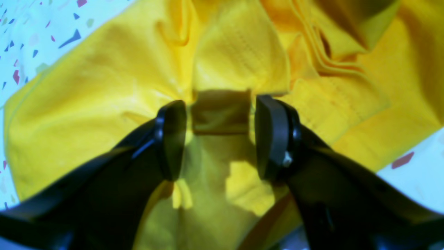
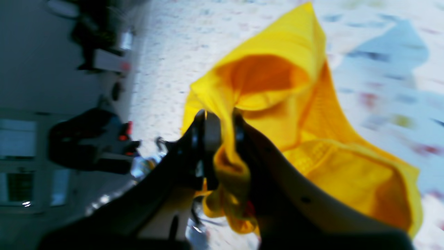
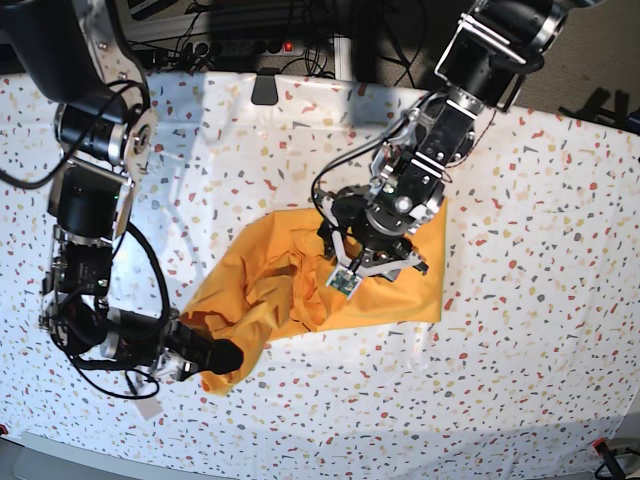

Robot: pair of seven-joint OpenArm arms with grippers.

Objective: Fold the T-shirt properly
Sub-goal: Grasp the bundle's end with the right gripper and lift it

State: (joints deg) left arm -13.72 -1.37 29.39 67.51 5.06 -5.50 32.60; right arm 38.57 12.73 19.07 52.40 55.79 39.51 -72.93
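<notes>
The mustard yellow T-shirt (image 3: pixel 400 295) lies crumpled in the middle of the table, its right part flat and its left part bunched. My left gripper (image 3: pixel 365 268) points down over the middle of the shirt. In the left wrist view (image 1: pixel 222 135) its jaws stand open, with the shirt's folds (image 1: pixel 104 86) right under and between them. My right gripper (image 3: pixel 228 355) is at the shirt's front left corner. In the right wrist view (image 2: pixel 223 121) it is shut on a bunch of the yellow fabric (image 2: pixel 347 166) and holds it raised off the cloth.
A white tablecloth with coloured terrazzo specks (image 3: pixel 520 380) covers the table. A small dark object (image 3: pixel 265 88) lies at the back edge, with cables and a power strip (image 3: pixel 270 45) behind it. The table's front edge runs along the bottom of the base view.
</notes>
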